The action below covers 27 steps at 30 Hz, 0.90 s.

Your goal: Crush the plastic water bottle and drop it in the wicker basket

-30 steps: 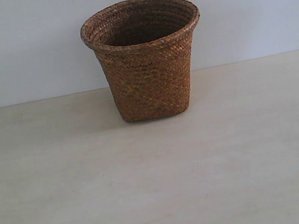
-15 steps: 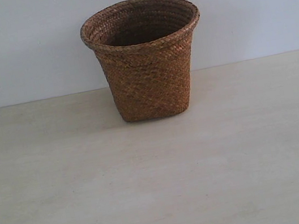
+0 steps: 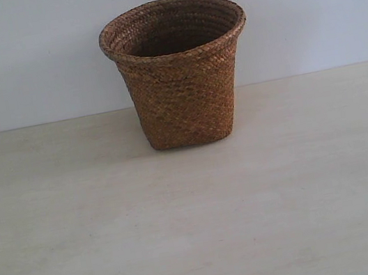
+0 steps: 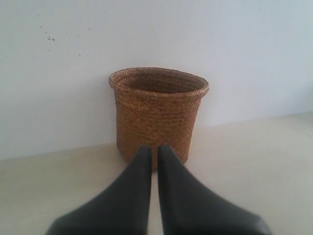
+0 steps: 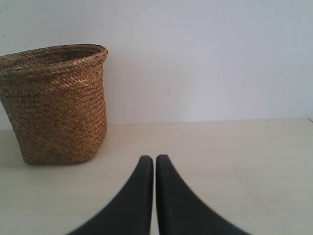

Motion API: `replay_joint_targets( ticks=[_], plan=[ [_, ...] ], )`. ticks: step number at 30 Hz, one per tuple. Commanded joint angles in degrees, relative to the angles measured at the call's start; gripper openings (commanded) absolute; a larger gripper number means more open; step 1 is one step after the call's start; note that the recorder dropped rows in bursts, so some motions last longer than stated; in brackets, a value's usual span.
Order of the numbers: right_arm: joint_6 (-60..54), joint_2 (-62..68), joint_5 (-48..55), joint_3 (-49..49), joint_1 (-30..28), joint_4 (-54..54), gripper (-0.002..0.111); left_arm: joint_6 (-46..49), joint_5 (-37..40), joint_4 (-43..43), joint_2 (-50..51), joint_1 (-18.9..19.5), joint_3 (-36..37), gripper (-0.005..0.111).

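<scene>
The left gripper [image 4: 154, 148] and right gripper [image 5: 154, 158] sit closed on nothing, facing the upright brown woven wicker basket [image 3: 182, 95], mouth up to receive; no bottle shows.

The pale, wood-grained bench [image 3: 200, 233] carries a brown wicker basket [image 3: 182, 95]. It stands upright directly ahead of the left jaws, and ahead and off to one side of the right jaws.

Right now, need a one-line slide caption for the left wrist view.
Left pincer, shut and empty, aimed at the upright wicker basket on a pale table by a white wall.
</scene>
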Motion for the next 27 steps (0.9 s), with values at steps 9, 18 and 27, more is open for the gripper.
replay_joint_targets(
  ticks=[9, 18, 27],
  plan=[
    [-0.3, -0.3, -0.2, 0.3, -0.1, -0.1, 0.000, -11.8, -5.0, 14.6, -0.1, 7.4, 12.4, 0.004],
    [-0.3, -0.3, -0.1, 0.3, -0.1, -0.1, 0.000, -9.9, -8.3, 11.1, -0.1, 14.1, 17.5, 0.004],
    [-0.4, -0.3, -0.1, 0.3, -0.1, -0.1, 0.000, -8.2, -6.9, 10.2, -0.1, 14.1, 17.5, 0.004]
  ],
)
